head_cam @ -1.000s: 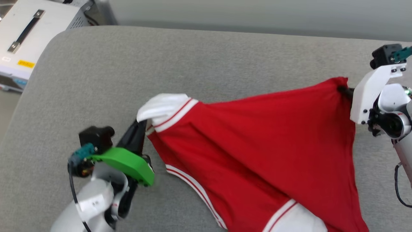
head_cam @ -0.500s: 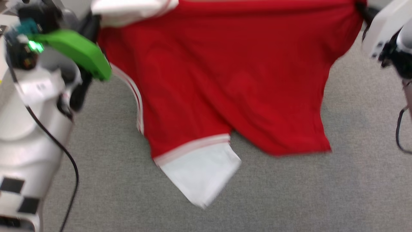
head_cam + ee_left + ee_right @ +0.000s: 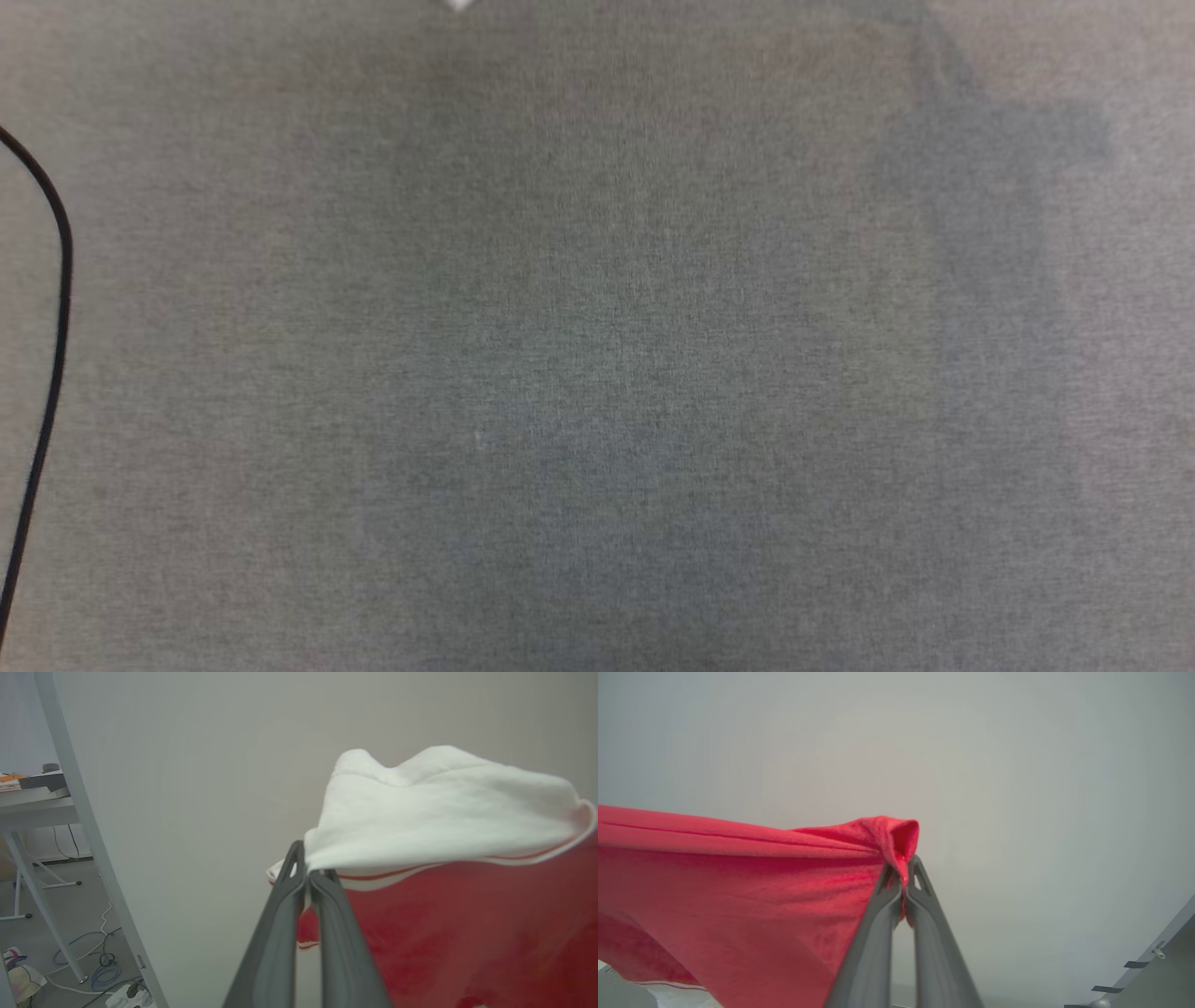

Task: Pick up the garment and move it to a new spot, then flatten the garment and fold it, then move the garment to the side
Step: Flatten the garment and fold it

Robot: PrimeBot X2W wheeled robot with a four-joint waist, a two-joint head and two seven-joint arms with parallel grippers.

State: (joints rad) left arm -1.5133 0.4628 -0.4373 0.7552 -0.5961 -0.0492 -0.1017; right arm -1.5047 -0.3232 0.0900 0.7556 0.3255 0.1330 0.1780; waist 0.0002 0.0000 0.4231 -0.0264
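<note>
A: What does the head view show?
B: A grey woven surface [image 3: 597, 373] marked with soft shadows. A thin black cable [image 3: 62, 280] curves down the left edge. A tiny white tip [image 3: 457, 4] pokes in at the far edge, too small to identify

A: And the left wrist view?
B: The left hand [image 3: 308, 877] has its two dark fingers pressed together, clamped on the edge of the garment [image 3: 467, 933], right where the white sleeve [image 3: 444, 807] meets its red-striped trim. The sleeve billows above the fingertips. The red body hangs to the right of them in this view, up in the air before a pale wall [image 3: 210, 765]. To the left stands a slanting white post [image 3: 70, 788]. Beyond it are a white desk [image 3: 37, 805] and loose cables [image 3: 93, 961] on the floor

A: And the right wrist view?
B: The right hand [image 3: 904, 877] has its fingers closed together, pinching a bunched red corner of the garment. From the pinch the cloth stretches away to this view's left and sags downward, held in the air against a plain pale wall. A strip of white cloth with a thin red line shows at the bottom left corner
</note>
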